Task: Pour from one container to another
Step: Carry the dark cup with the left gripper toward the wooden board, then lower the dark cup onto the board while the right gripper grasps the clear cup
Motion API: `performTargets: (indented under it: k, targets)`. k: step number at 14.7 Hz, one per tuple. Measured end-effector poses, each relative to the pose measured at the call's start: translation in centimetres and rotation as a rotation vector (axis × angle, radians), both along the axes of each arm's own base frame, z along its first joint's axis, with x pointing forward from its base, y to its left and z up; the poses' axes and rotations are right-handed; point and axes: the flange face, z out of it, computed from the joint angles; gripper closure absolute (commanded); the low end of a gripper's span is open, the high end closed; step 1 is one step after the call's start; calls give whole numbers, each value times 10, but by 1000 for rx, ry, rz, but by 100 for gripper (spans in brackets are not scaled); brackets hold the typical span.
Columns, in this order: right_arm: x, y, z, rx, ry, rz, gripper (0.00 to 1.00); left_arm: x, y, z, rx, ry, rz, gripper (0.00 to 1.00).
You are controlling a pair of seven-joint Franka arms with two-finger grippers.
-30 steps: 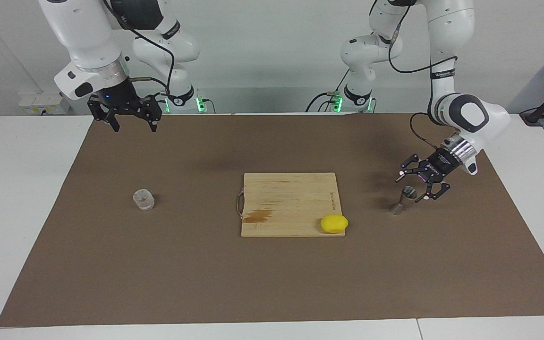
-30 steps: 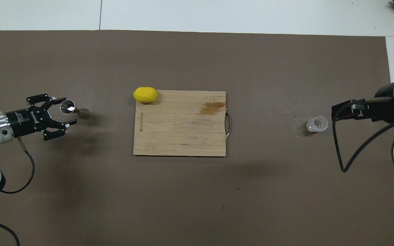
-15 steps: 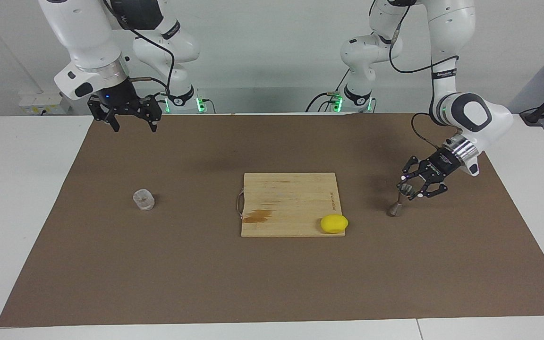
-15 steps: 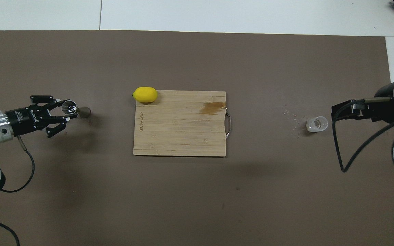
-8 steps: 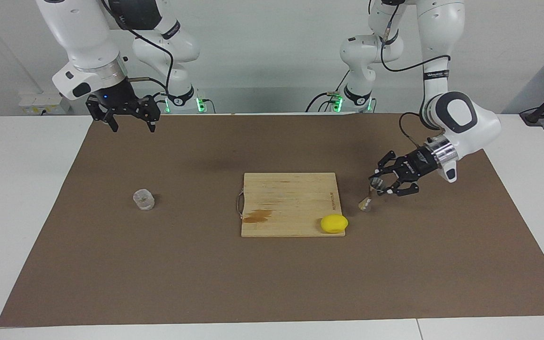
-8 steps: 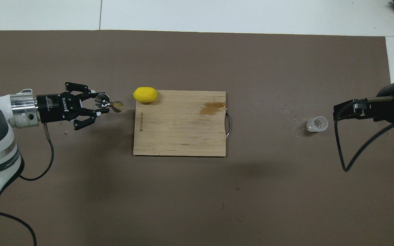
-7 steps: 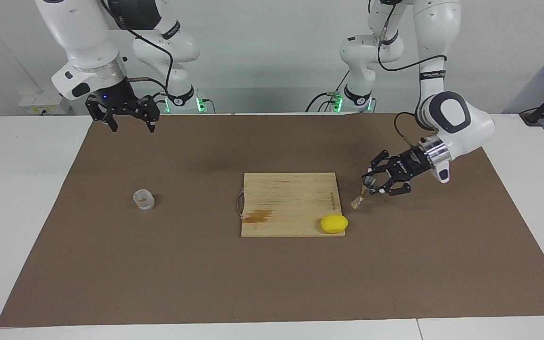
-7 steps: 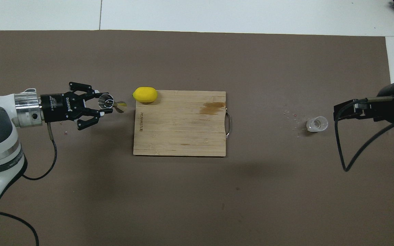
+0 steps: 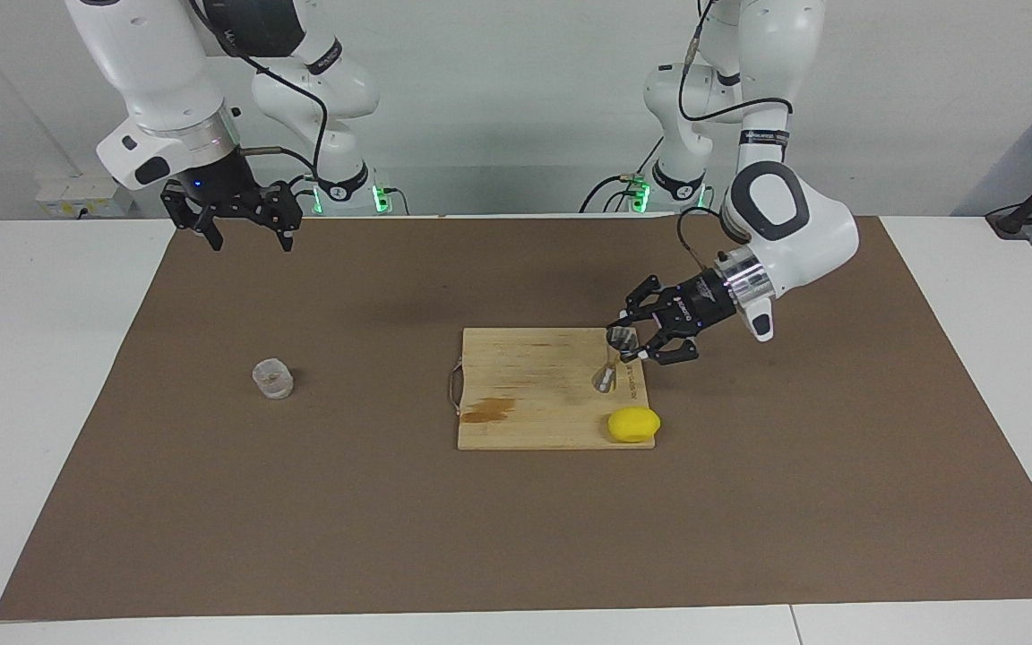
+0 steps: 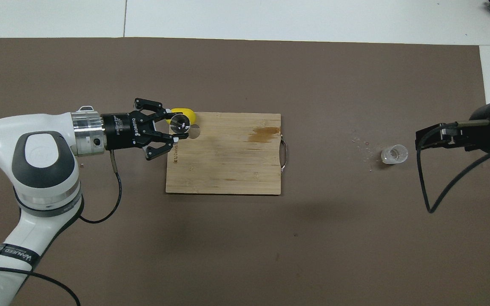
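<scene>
Steel jigger is hanging in the left gripper, whose jaws are clamped on its upper cone, leaving it tilted with the lower cone low over the wooden cutting board at the end toward the left arm. Whether its foot is touching the wood cannot be told. Frosted clear cup is standing upright on the brown mat toward the right arm's end of the table, well apart from the board. The right gripper is waiting in the air with its jaws spread wide and holding nothing, high over the right arm's side of the mat and well clear of the cup.

Risks, as I am judging them: the hold is sitting on a smooth, sloping cone, so the jigger could be sliding or swinging in the fingers if the arm is moving briskly. Set down at this tilt, it could be toppling over on its narrow foot. The lemon is lying on the board's corner just beside the jigger, and a low pass could be knocking it off the board. The cup looks light, so a grip landing off-centre could be tipping it, and the small jigger mouth is leaving little margin for the pour.

Count: two arms, two grippers, one jigger, one cup, one cutting board, one lemon, one mat.
</scene>
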Motion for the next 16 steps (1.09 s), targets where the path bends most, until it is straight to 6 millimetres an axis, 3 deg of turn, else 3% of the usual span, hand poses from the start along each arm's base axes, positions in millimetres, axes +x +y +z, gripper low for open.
performTargets:
  k: [3,9,13,16]
  targets:
    - [0,0,-5,-2,10,-92,0,-14,-50,0,6,-21,57,100]
    - [4,-11,-18,94,53,-510,0,-54,-135,-9,52,-41,198,100]
    - [26,-23,-49,87,65,-812,0,-49,-154,-36,86,-21,224,100]
    - [45,-47,-83,147,127,-1058,0,-38,-163,-44,72,-11,237,100]
